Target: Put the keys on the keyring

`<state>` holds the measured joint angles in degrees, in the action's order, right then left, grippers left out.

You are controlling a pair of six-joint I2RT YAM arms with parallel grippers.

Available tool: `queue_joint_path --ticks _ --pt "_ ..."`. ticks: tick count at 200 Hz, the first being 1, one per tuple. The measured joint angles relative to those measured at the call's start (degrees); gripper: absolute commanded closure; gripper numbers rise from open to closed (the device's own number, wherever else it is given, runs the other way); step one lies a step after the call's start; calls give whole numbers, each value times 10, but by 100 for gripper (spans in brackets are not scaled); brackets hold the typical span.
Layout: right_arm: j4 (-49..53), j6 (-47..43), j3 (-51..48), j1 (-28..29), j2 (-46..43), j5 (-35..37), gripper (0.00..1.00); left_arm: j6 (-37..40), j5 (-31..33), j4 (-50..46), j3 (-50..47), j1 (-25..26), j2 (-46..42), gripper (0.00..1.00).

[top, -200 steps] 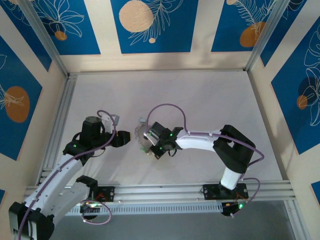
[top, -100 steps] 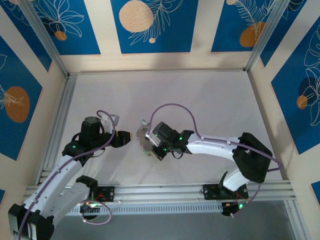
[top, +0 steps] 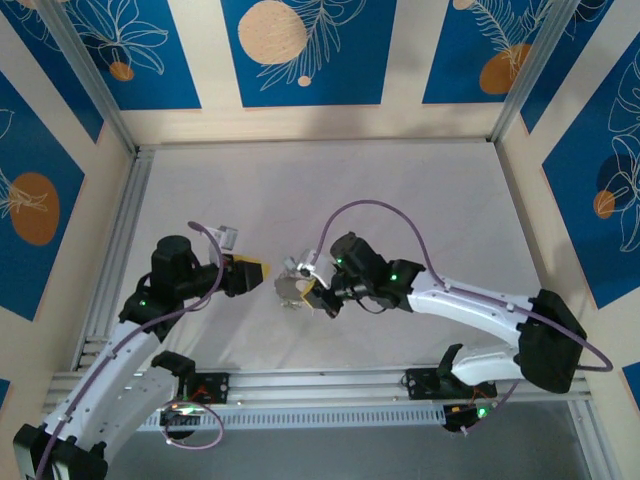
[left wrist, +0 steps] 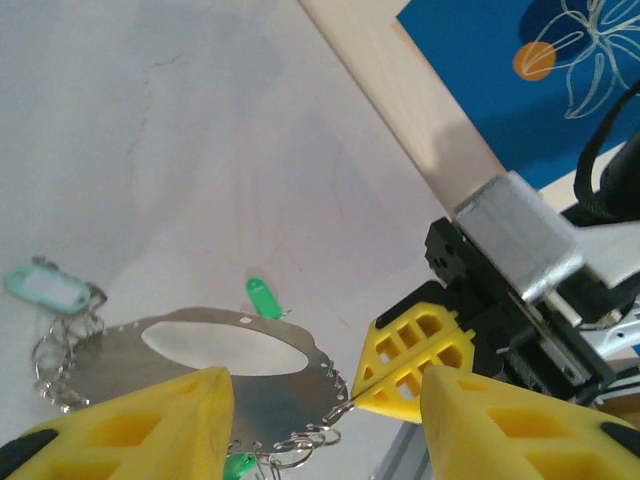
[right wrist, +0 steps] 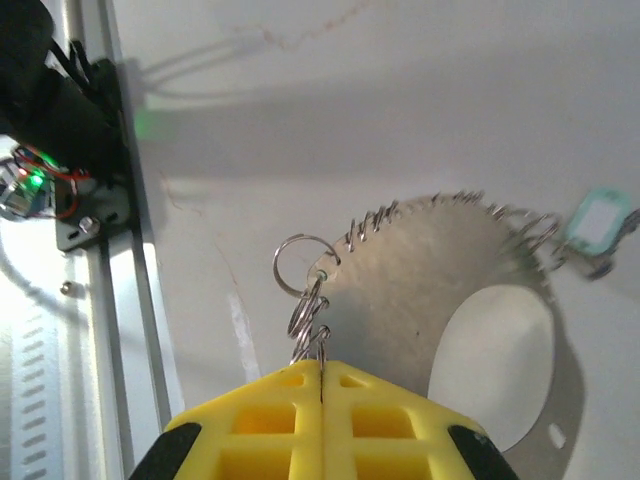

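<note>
The keyring [top: 288, 287], a flat silvery plate with an oval opening, is at the near middle of the white worktop [top: 400, 190]. It lies between the left gripper [top: 252, 270] and the right gripper [top: 320, 297]. Small rings [right wrist: 308, 300] hang along its toothed rim. In the left wrist view a green tag [left wrist: 263, 297] lies just beyond the rim and a teal tag [left wrist: 40, 285] sits at the plate's left end. Whether any individual keys are in view cannot be made out.

The right gripper is pinched tight on a short chain of the small rings beside the rim. Whether the plate is lifted off the worktop cannot be told. The left gripper is part open, with 1 yellow finger at each side of its view, and faces the plate. The right gripper's yellow finger touches the rim straight ahead of it and blocks that side.

A purple cable [top: 365, 212] arches above the right wrist. The near aluminium rail [top: 330, 378] runs close behind both grippers, and the side rail [top: 118, 240] flanks the left arm. Beyond the plate the worktop stretches open to the far wall [top: 310, 120].
</note>
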<state>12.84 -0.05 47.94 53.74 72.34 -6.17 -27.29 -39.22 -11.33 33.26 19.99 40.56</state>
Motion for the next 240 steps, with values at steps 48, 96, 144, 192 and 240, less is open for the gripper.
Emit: queue_joint_path --ticks 48,96,144,192,240 --pt "0 -11 0 -35 -42 -53 100 -10 -34 18 0 3 -8 54" --pt "20 -30 10 -47 -70 -91 100 -16 -90 39 21 17 -19 54" --pt "31 -35 50 -50 -89 -124 100 69 -130 -8 107 43 -13 58" --pt "35 -36 67 -50 -91 -141 100 142 -140 -51 125 80 34 62" --pt "35 -37 76 -50 -91 -152 100 189 -111 -88 142 122 71 65"
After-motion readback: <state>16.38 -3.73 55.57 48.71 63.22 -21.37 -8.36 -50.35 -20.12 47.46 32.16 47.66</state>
